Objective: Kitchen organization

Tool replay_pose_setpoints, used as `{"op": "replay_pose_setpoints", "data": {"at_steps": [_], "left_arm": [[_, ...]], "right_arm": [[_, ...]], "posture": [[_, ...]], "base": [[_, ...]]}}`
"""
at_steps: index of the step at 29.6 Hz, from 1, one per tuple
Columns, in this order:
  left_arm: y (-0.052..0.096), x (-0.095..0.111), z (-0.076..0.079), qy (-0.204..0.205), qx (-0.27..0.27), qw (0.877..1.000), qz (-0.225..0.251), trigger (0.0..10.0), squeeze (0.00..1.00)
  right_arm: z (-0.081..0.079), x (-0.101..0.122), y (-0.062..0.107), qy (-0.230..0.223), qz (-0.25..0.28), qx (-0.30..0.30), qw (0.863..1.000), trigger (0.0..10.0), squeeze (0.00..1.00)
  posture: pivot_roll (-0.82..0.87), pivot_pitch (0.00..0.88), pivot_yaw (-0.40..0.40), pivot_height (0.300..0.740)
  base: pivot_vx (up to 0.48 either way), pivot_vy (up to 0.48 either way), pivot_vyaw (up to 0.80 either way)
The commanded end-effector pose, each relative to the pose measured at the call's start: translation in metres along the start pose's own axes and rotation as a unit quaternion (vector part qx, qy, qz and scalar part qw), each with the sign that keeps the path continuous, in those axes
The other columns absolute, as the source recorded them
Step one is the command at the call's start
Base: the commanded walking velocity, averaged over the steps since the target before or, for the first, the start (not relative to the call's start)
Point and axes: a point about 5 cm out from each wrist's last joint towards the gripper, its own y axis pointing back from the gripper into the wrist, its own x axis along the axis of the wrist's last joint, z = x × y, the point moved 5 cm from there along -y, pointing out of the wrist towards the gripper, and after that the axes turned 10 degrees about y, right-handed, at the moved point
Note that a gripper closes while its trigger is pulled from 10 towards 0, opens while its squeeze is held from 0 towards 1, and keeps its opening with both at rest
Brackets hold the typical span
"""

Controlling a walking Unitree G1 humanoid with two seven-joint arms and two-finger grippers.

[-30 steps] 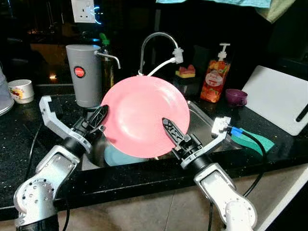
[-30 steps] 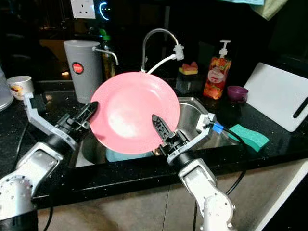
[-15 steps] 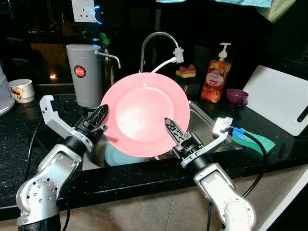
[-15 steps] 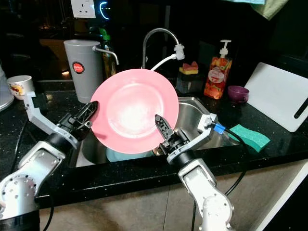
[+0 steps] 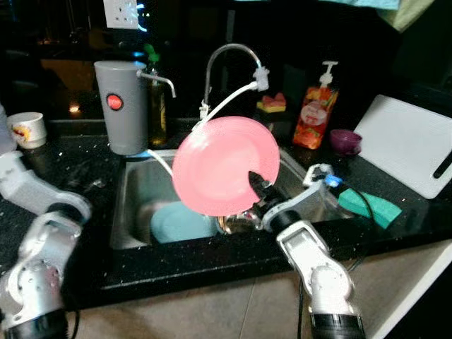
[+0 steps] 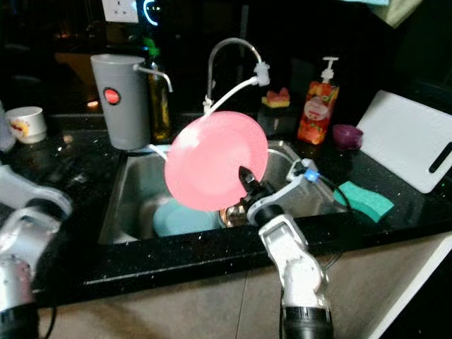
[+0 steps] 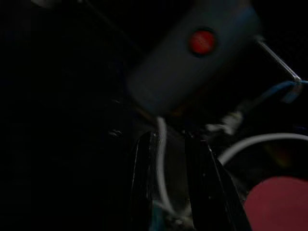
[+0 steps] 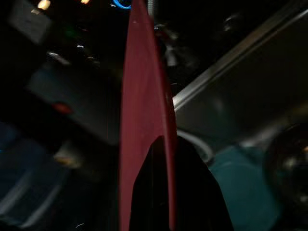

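A round pink plate stands nearly upright above the steel sink. My right gripper is shut on its lower right rim, and in the right wrist view the plate runs edge-on between the black fingers. A teal plate lies in the sink bottom below it. My left arm is drawn back over the left counter. In the left wrist view my left gripper has its fingers apart and empty, with a white hose behind the gap.
A curved faucet rises behind the sink. A grey dispenser and white mug stand back left. An orange soap bottle, purple cup, white cutting board and green sponge are on the right.
My left gripper has let go of the pink plate and the left arm has pulled back to the left. The right gripper now holds the plate alone, farther over the sink.
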Motion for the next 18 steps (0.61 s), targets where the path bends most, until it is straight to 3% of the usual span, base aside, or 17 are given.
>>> {"op": "replay_pose_setpoints", "data": {"at_steps": [1, 4, 5, 6, 7, 11, 13, 14, 16, 18], "left_arm": [[0.0, -0.001, -0.002, -0.033, 0.007, 0.999, -0.001, 10.0, 0.0], [0.002, -0.018, 0.011, -0.114, -0.014, 0.993, -0.031, 10.0, 0.0], [0.002, -0.018, 0.011, -0.114, -0.014, 0.993, -0.031, 10.0, 0.0], [0.004, -0.028, 0.018, -0.152, -0.023, 0.987, -0.041, 10.0, 0.0], [0.005, -0.034, 0.02, -0.163, -0.025, 0.985, -0.049, 10.0, 0.0], [0.008, -0.044, 0.022, -0.193, -0.03, 0.979, -0.061, 10.0, 0.0], [0.016, -0.059, 0.023, -0.271, -0.044, 0.959, -0.075, 10.0, 0.0], [0.019, -0.065, 0.022, -0.292, -0.047, 0.952, -0.081, 10.0, 0.0], [0.022, -0.068, 0.021, -0.304, -0.048, 0.948, -0.085, 10.0, 0.0], [0.023, -0.072, 0.026, -0.321, -0.053, 0.942, -0.079, 10.0, 0.0]], "right_arm": [[0.009, -0.004, -0.005, 0.013, -0.007, -0.024, 1.0, 10.0, 0.0], [0.016, -0.02, -0.021, 0.062, -0.049, -0.057, 0.995, 10.0, 0.0], [0.016, -0.02, -0.021, 0.062, -0.049, -0.057, 0.995, 10.0, 0.0], [0.022, -0.029, -0.025, 0.075, -0.063, -0.08, 0.992, 10.0, 0.63], [0.024, -0.029, -0.026, 0.081, -0.059, -0.088, 0.991, 10.0, 1.0], [0.03, -0.02, -0.027, 0.106, -0.029, -0.107, 0.988, 10.0, 1.0], [0.01, 0.004, -0.027, 0.169, 0.032, -0.069, 0.983, 10.0, 1.0], [-0.001, 0.014, -0.026, 0.196, 0.056, -0.05, 0.978, 10.0, 0.0], [-0.008, 0.019, -0.026, 0.213, 0.072, -0.039, 0.974, 10.0, 0.0], [-0.019, 0.035, -0.02, 0.253, 0.113, -0.026, 0.96, 10.0, 0.0]], "posture": [[0.16, 0.036, -0.099, 0.74], [0.18, 0.033, -0.097, 0.74], [0.18, 0.033, -0.097, 0.74], [0.2, 0.034, -0.088, 0.74], [0.21, 0.034, -0.086, 0.74], [0.21, 0.034, -0.086, 0.74], [0.22, 0.046, -0.081, 0.74], [0.21, 0.047, -0.08, 0.74], [0.21, 0.05, -0.08, 0.74], [0.21, 0.054, -0.077, 0.74]], "base": [[0.0, 0.0, 0.0], [0.0, 0.0, 0.0], [0.0, 0.0, 0.0], [0.0, 0.0, 0.0], [0.0, 0.0, 0.0], [0.0, 0.0, 0.0], [0.0, 0.0, 0.0], [0.0, 0.0, 0.0], [0.0, 0.0, 0.0], [0.0, 0.0, 0.0]]}}
